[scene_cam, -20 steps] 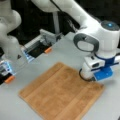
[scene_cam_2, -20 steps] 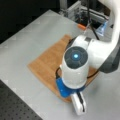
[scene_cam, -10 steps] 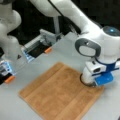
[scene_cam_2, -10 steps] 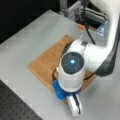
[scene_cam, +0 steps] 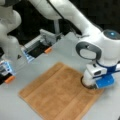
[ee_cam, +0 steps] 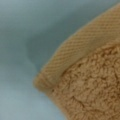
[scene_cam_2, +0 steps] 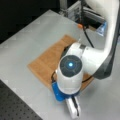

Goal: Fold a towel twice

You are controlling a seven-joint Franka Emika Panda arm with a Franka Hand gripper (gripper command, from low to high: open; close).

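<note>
Now the arm has come down onto the towel (scene_cam: 57, 93), which lies spread flat and single-layered on the grey table (scene_cam: 65, 48), with no fold made in it yet. In a front view the gripper (scene_cam: 91, 85) sits low at the towel's right-hand corner, its body pressed down close to the cloth there; in a front view from the opposite side the arm's round joint with its blue light (scene_cam_2: 70, 65) covers that same end of the towel (scene_cam_2: 48, 61), so the fingers themselves are hidden. How wide the jaws stand, and whether they have hold of any cloth, I cannot tell. The wrist view is filled by the towel's corner (ee_cam: 82, 82), its ribbed border band curving round the fluffy pile, very near the camera, with bare table beyond it. Compared with a second ago, the wrist has dropped and shifted slightly toward the towel's corner, while the cloth itself has kept its outline and place. That suggests the work stands at taking up a corner for the first fold, not further. Beyond the towel's far edge stands another arm's open gripper with two orange fingertips (scene_cam: 48, 50).
</note>
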